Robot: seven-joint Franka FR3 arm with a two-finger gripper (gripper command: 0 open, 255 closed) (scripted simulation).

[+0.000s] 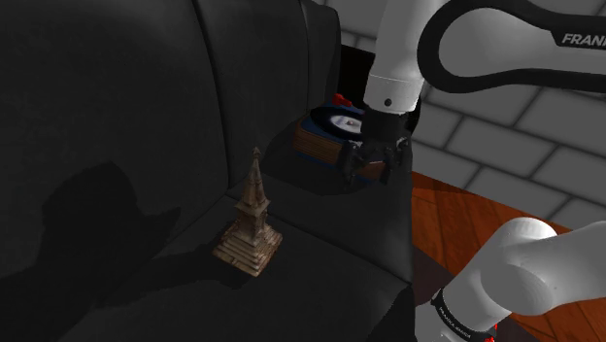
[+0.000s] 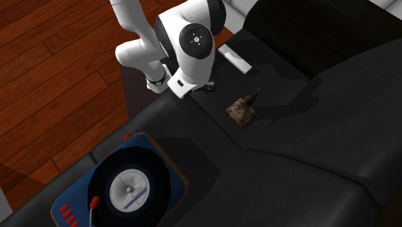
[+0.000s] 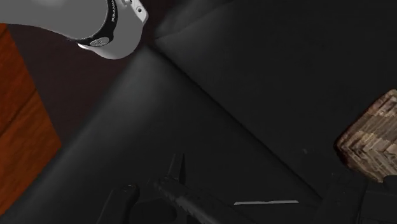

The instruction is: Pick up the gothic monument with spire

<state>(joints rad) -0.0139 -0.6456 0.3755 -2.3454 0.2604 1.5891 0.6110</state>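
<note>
We find black two-finger gripper empty, seemingly parted; brown tiered spired monument stands upright, toward the shoulder view's lower left of it.

Sofa: black and smooth, with broad seat cushions and a tall padded back; seams ran between the cushions.
Record player: lay flat on a seat cushion; blue case with a brown edge, black disc with a white label, red-tipped arm, a row of red buttons.
Grey bar: flat, pale and slim; rested on the sofa, well apart from the record player.
Floor: reddish-brown wooden boards beside the sofa.
Wall: pale grey blocks with lighter joints.
</note>
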